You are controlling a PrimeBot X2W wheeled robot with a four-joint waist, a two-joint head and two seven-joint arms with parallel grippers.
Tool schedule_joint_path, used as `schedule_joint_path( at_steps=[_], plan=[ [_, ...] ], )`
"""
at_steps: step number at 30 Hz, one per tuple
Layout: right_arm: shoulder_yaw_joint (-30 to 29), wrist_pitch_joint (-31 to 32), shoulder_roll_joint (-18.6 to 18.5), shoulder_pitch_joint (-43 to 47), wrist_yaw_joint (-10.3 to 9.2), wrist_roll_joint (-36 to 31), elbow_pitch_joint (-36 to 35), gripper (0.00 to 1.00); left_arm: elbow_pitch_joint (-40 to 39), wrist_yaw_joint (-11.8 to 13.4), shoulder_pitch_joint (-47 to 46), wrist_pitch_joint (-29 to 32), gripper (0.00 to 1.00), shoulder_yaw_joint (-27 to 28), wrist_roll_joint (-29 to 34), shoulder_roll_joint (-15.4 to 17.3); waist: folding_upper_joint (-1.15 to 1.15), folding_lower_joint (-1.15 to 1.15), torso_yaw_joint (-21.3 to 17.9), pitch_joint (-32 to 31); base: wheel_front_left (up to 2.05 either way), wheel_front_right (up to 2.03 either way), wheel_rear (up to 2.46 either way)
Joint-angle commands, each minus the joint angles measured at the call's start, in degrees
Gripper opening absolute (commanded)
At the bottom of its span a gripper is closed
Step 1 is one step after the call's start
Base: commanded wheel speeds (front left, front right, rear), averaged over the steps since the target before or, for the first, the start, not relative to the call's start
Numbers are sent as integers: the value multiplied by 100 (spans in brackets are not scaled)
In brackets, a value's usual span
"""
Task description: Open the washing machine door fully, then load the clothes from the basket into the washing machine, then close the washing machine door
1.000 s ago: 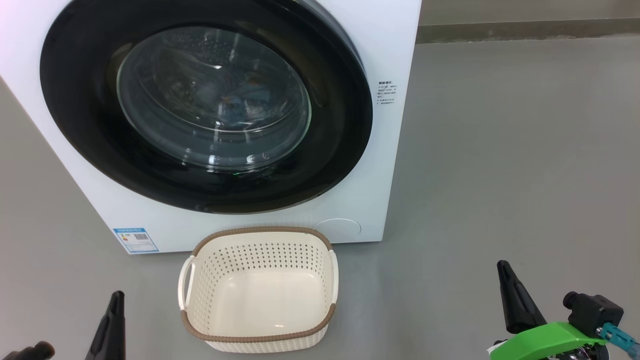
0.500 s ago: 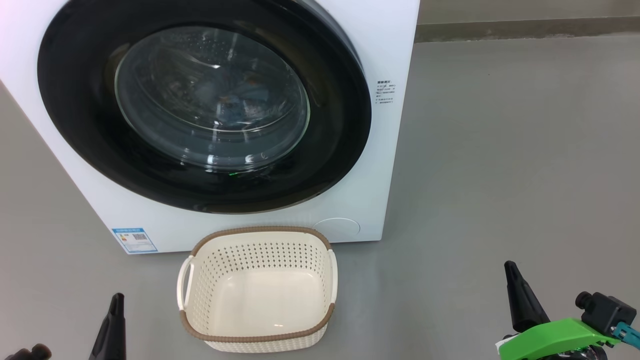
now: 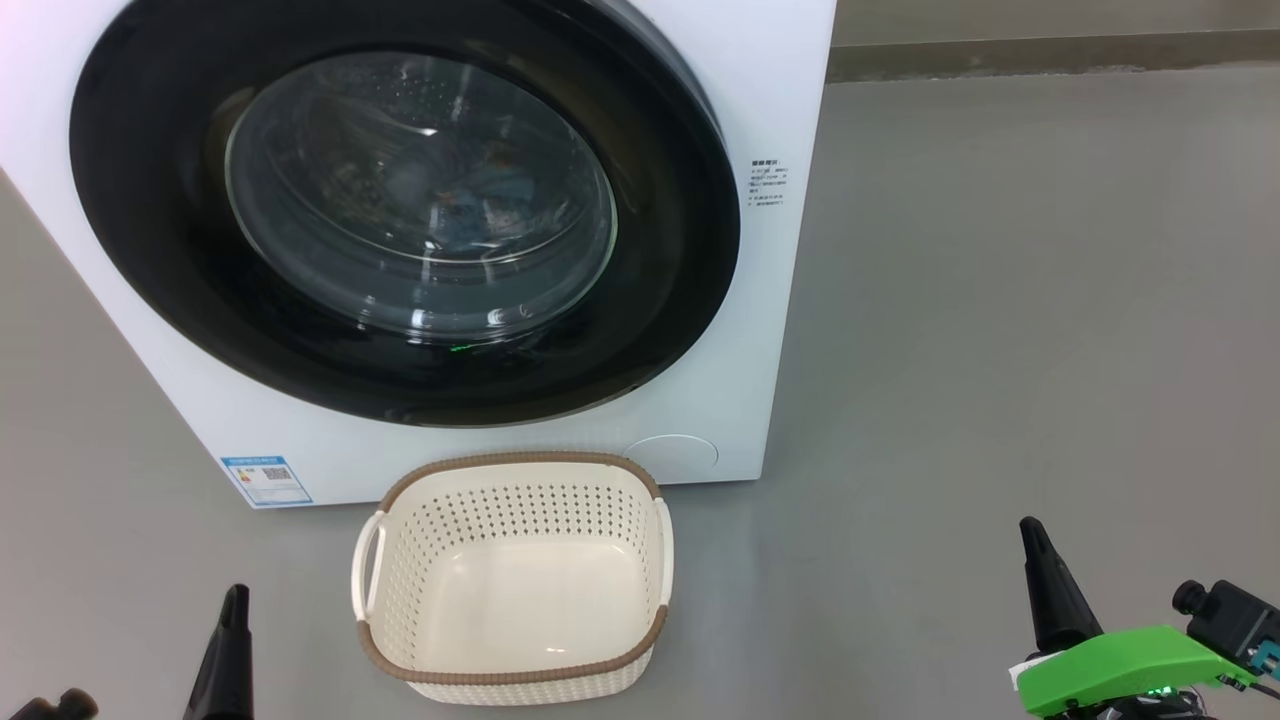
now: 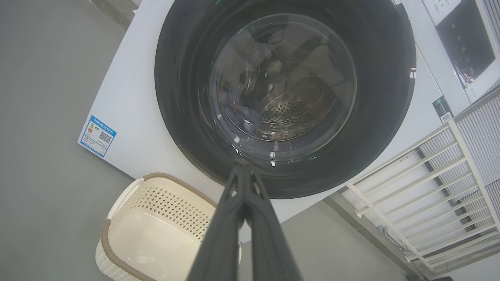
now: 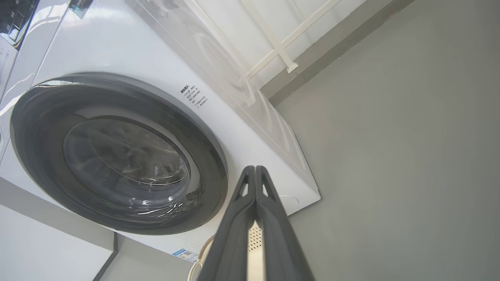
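Glossy black ring and clear glass on the big round door (image 3: 405, 205); smooth, faintly shiny skin on the white boxy washing machine (image 3: 770, 90). The cream perforated plastic basket (image 3: 520, 462) has a woven-look brown rim. The grey floor (image 3: 1000, 300) is matt.

Head view: top edge cuts off the washing machine (image 3: 790, 60) top and the door (image 3: 680, 250) upper ring. Behind the glass the clothes (image 3: 490, 200) are dim and blurred, print unclear. The label (image 3: 266, 480) and side text (image 3: 768, 184) are too small to read. Bottom edge cuts the left hand (image 3: 234, 600) and right hand (image 3: 1035, 540). Right wrist view: basket (image 5: 254, 236) mostly hidden behind the fingers.
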Motion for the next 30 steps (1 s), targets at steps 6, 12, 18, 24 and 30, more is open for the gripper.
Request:
schedule_joint_path(
  at_steps=[6,12,18,24,30],
  plan=[
    [-49,121,-68,-285,-6,473,-151,0,-81,-6,-303,134,0,212,-313,-11,0,0,-9,6,0,0,0],
    [-93,220,-70,-309,-6,831,-153,0,-72,-7,-331,235,0,282,-552,-92,0,0,-18,12,0,0,0],
    [-137,319,-71,-334,-7,1189,-155,0,-63,-8,-360,337,0,352,-790,-173,0,0,-26,17,0,0,0],
    [-174,402,-71,-354,-8,1487,-157,0,-56,-8,-383,421,0,410,-989,-241,0,0,-33,22,0,0,0],
    [-218,502,-72,-379,-8,1844,-160,0,-47,-9,-412,523,0,481,-1228,-322,0,0,-41,28,0,0,0]
  ],
)
